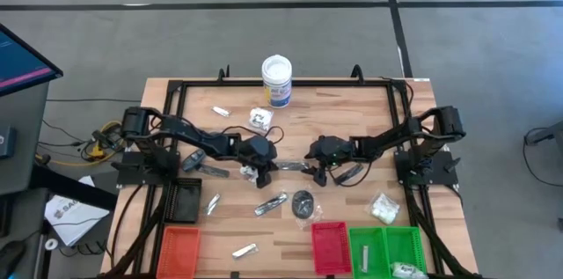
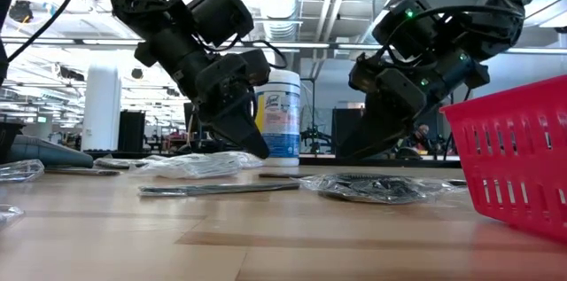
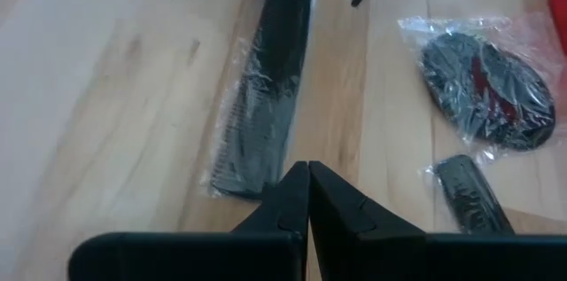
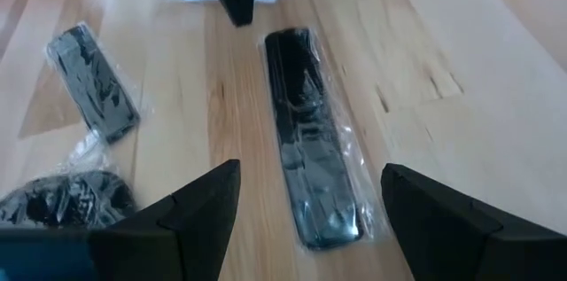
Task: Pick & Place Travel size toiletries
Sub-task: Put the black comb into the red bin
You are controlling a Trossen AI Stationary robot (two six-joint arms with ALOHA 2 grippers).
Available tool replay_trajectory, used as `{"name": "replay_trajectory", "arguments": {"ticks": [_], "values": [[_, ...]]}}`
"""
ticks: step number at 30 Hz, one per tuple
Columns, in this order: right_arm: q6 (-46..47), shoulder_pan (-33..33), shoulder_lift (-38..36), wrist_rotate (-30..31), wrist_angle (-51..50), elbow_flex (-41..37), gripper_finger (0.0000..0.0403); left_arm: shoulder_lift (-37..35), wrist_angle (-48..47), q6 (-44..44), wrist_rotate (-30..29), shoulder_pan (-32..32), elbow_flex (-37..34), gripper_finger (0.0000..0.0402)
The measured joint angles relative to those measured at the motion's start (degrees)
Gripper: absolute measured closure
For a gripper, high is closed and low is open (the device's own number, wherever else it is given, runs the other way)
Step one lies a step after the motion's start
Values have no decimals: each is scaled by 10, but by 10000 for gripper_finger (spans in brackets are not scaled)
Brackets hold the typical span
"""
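Note:
A slim black comb in clear wrap [image 1: 293, 166] lies flat on the table between my two grippers. My left gripper [image 3: 308, 175] is shut and slants down, its tip low over the wood just beside one end of the comb [image 3: 264, 95]. My right gripper [image 4: 310, 175] is open and slants down from the opposite side. Its fingers stand on either side of the comb's other end [image 4: 312, 166], above it and touching nothing. A dark round disc in a packet [image 1: 303, 201] and a silvery sachet [image 1: 271, 203] lie nearer the front.
A white tub with a blue label [image 1: 276, 80] stands at the far edge. Orange [image 1: 180, 248], red [image 1: 331, 248] and green [image 1: 387, 248] trays line the near edge. More packets lie scattered, one white [image 1: 383, 209] at the right, another dark one [image 4: 93, 81] near the comb.

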Motion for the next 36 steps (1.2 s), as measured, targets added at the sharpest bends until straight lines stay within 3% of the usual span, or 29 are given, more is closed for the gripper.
{"name": "replay_trajectory", "arguments": {"ticks": [36], "values": [[0,9,0,2,-12,9,138,37,-33,-2,14,15,19,401]]}}
